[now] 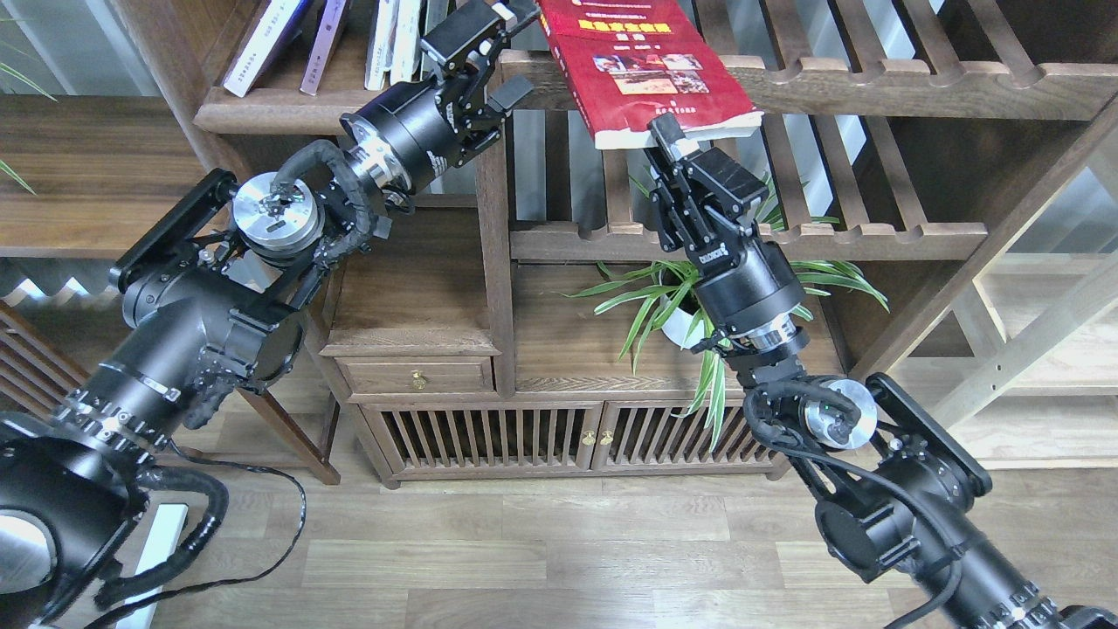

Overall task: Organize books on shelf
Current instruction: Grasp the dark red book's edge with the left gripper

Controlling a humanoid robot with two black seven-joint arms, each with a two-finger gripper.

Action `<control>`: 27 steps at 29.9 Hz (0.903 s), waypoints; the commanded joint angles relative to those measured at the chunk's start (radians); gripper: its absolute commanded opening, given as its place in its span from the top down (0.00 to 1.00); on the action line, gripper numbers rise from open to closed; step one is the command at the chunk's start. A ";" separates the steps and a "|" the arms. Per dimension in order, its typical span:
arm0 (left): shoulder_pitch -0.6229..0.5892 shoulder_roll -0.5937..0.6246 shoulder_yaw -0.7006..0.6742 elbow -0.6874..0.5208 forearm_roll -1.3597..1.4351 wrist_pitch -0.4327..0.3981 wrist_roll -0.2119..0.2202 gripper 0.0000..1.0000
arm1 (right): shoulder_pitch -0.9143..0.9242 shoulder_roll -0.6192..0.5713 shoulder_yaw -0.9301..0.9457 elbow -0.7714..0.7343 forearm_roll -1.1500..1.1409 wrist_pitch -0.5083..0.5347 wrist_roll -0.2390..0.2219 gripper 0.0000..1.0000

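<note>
The red book (646, 70) with a yellow title and photos hangs tilted in front of the slatted shelf rail at the top centre. My right gripper (668, 133) is shut on its lower edge from below. Just left of the book's left edge, my left gripper (511, 48) is open, one finger up by the book's top corner and the other lower, with nothing between them. The shelf (271, 115), a solid dark-brown board at the upper left, carries several leaning books, among them a white one (262, 39) and a lavender-spined one (323, 44).
A vertical bookcase post (491, 218) stands between the two grippers. Slatted shelves with scalloped rails (873, 87) fill the right side. A potted spider plant (690, 306) sits behind my right wrist. A drawer and slatted cabinet (489, 432) are below, above the wooden floor.
</note>
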 commanded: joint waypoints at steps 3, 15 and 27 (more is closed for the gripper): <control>-0.001 0.000 0.026 -0.021 -0.002 -0.016 0.031 0.02 | 0.002 0.003 0.000 -0.002 -0.001 0.000 0.000 1.00; -0.001 0.000 0.044 -0.017 -0.004 -0.062 0.100 0.02 | 0.015 0.023 0.000 -0.002 -0.003 0.000 -0.003 1.00; -0.013 0.000 0.040 -0.017 -0.004 -0.061 0.093 0.06 | 0.015 0.046 -0.021 -0.002 -0.046 0.000 -0.003 1.00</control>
